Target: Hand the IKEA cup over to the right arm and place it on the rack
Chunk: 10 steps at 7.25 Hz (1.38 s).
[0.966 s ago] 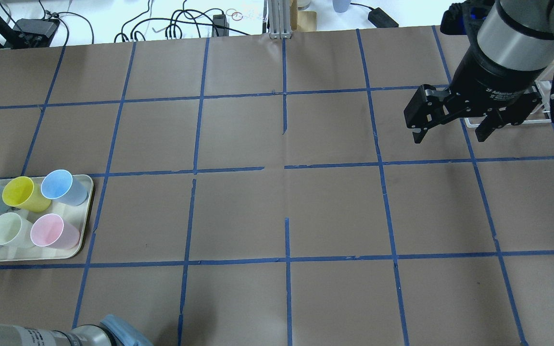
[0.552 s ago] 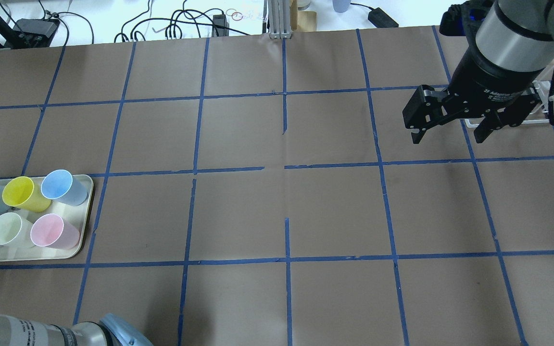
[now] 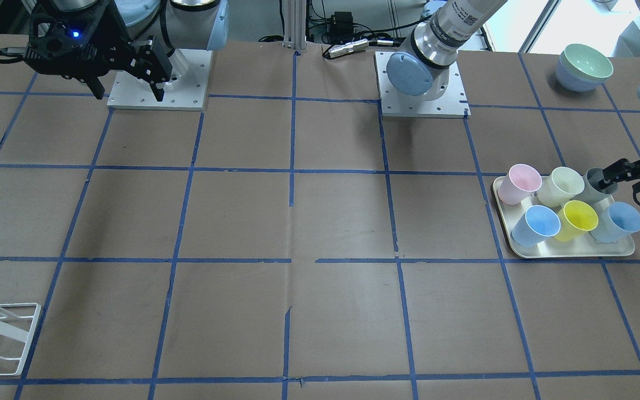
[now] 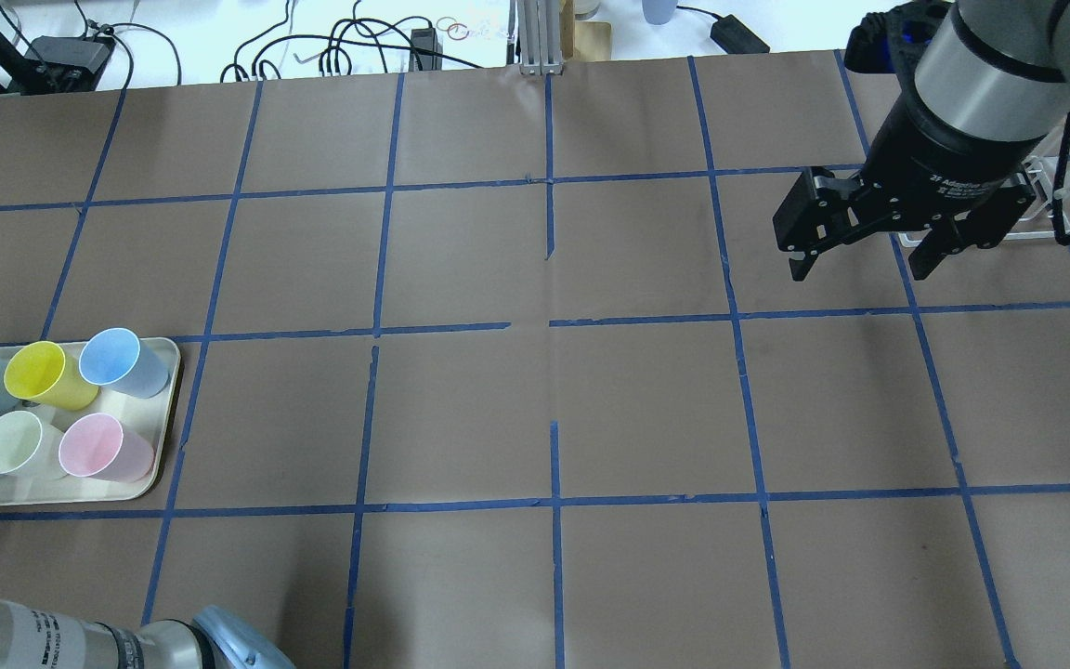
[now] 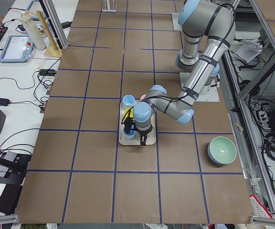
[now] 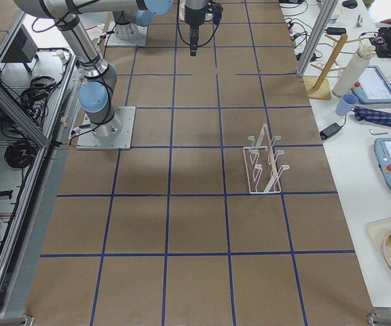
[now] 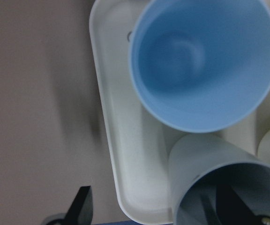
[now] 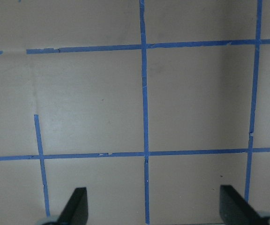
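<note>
The grey IKEA cup [image 7: 219,183] stands upright at a corner of the cream tray [image 7: 121,140], beside a light blue cup [image 7: 203,61]. My left gripper [image 7: 156,208] is open and straddles the grey cup's wall, one finger inside the cup and the other outside over the tray edge. The front-facing view shows the cup [image 3: 595,186] with the left gripper [image 3: 620,175] at it. My right gripper [image 4: 858,269] is open and empty, high over the far right of the table. The white wire rack [image 6: 263,163] stands by the right end, partly hidden behind the right gripper in the overhead view.
The tray [image 4: 168,409] also holds two light blue cups [image 4: 117,358], a yellow cup [image 4: 38,372], a pale green cup [image 4: 10,444] and a pink cup [image 4: 94,446], close together. Stacked bowls [image 3: 585,65] sit near the left arm's side. Cables lie beyond the far edge.
A black finger of my left gripper has come down into the grey cup at the overhead view's left edge. My right gripper has drifted slightly away, staying open.
</note>
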Available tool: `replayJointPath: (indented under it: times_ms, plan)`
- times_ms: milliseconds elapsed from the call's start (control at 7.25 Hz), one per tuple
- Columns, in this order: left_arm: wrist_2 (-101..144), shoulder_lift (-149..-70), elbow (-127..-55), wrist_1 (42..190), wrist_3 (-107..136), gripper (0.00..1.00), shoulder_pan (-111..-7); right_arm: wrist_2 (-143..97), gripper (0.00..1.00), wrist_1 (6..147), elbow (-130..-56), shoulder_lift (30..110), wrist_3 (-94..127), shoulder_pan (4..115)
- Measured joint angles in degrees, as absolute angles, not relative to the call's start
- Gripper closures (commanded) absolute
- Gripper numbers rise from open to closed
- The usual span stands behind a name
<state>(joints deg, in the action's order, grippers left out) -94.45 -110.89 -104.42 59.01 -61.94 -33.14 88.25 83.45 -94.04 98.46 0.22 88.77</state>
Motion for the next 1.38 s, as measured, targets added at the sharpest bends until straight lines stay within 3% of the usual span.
replayJointPath:
  times_ms: [138,828,1379]
  plan:
    - [-94.58,-110.75,-104.42,59.23,-61.97,1.0,-33.14,85.87,0.0,83.54,-94.04,98.35,0.1,88.72]
    - [-94.59,-110.11,-103.97,60.97,-62.05,1.0,-33.13,54.81,0.0,82.77,-94.09,97.18,-0.17,84.52]
    - [-94.84,-104.19,-93.55,81.03,-62.38,1.0,-33.09,19.05,0.0,82.41,-98.12,97.12,-2.56,82.48]
